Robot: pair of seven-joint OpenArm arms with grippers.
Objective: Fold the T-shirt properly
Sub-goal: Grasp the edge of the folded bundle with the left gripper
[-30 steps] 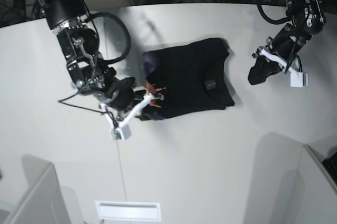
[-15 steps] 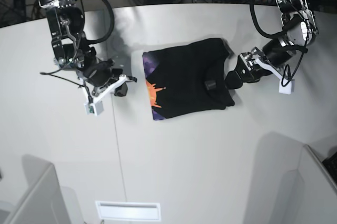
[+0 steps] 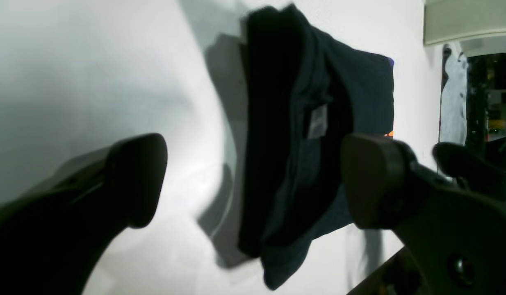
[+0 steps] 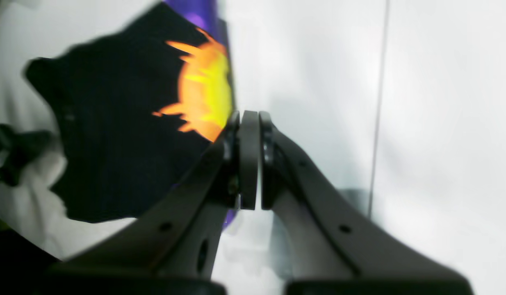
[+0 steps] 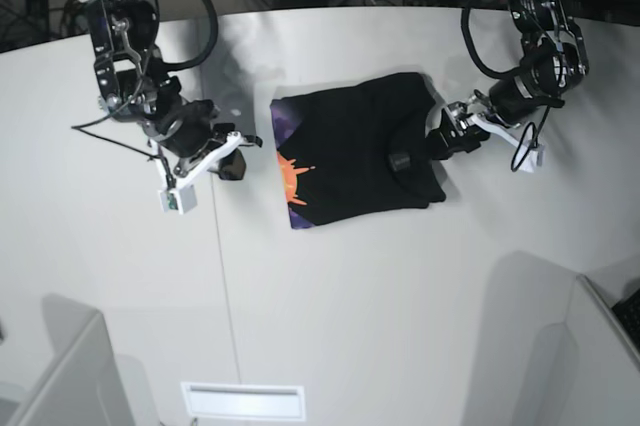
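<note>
Base view shows the T-shirt (image 5: 355,151) lying mid-bench as a compact folded packet, its orange-and-purple print turned up along the edge nearest the right tool (image 5: 232,163). That tool sits just beside the printed edge with its jaws pressed together on nothing, apart from the cloth, probably because its side of the fold is laid. The left tool (image 3: 253,180) has its jaws spread wide, facing the opposite, bunched edge where the neck label (image 3: 317,121) shows; it looks lined up to pinch that loose edge and square the packet.
</note>
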